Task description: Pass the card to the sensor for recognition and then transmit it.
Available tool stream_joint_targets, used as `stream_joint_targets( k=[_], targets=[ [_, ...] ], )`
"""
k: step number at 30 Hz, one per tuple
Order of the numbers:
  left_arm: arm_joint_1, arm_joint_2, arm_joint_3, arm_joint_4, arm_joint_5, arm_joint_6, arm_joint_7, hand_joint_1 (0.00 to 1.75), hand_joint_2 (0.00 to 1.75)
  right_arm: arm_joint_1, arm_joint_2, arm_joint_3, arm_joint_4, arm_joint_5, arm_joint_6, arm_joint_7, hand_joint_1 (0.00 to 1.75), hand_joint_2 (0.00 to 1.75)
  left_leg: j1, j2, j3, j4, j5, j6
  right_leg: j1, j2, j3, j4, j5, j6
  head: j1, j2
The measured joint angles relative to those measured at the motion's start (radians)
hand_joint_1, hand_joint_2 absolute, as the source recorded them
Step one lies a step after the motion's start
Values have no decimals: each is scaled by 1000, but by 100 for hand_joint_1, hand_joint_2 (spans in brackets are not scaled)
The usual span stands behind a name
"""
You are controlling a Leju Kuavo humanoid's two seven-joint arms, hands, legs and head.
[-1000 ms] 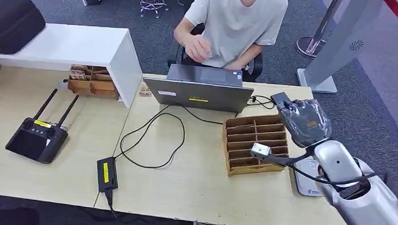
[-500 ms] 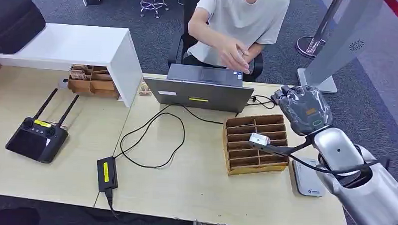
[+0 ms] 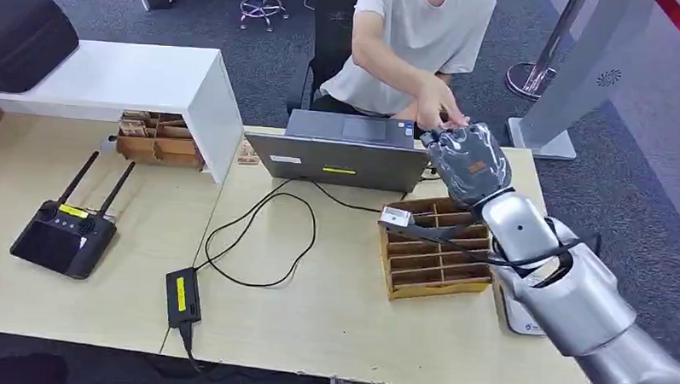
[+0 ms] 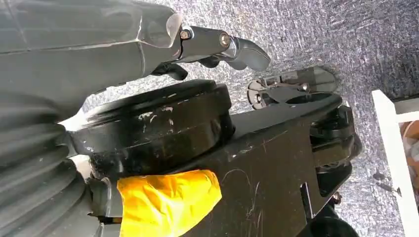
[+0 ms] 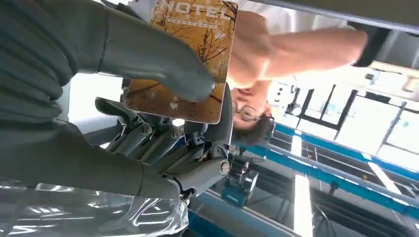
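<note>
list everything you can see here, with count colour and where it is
brown hotel key card: 1, held up by the right robot hand
grey laptop: 1, back of desk before the person
brown cardboard divider tray: 2, right of desk and under the white shelf
white card reader: 1, desk's right edge, partly behind the arm
black remote controller with two antennas: 1, left of desk
black power brick with yellow label: 1, front of desk
white shelf: 1, back left
person in pale shirt: 1, seated, hand reaching toward the card
right robot hand: grey, raised by the laptop
left robot hand: grey, hanging over carpet
</note>
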Motion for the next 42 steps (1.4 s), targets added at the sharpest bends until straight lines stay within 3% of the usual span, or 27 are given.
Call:
stream_joint_targets(
  k=[13,25,26,42],
  targets=[
    [0,1,0,0,-3,-3,0,0,175,-35,82,42,87,0,-13,2,175,175,0,0,0,0,0,0,0,0,0,-1,0,0,0,0],
    [-1,3,-1,0,-9,-9,0,0,175,-41,108,50,129,0,-16,4,175,175,0,0,0,0,0,0,0,0,0,0,0,0,0,0],
    [-1,3,-1,0,-10,-9,0,0,175,-41,108,50,131,0,-16,4,0,175,0,0,0,0,0,0,0,0,0,0,0,0,0,0],
    [-4,10,-7,0,12,-2,-2,0,175,-80,166,77,169,-19,-17,-14,0,175,0,0,0,0,0,0,0,1,0,0,0,0,0,0]
  ],
)
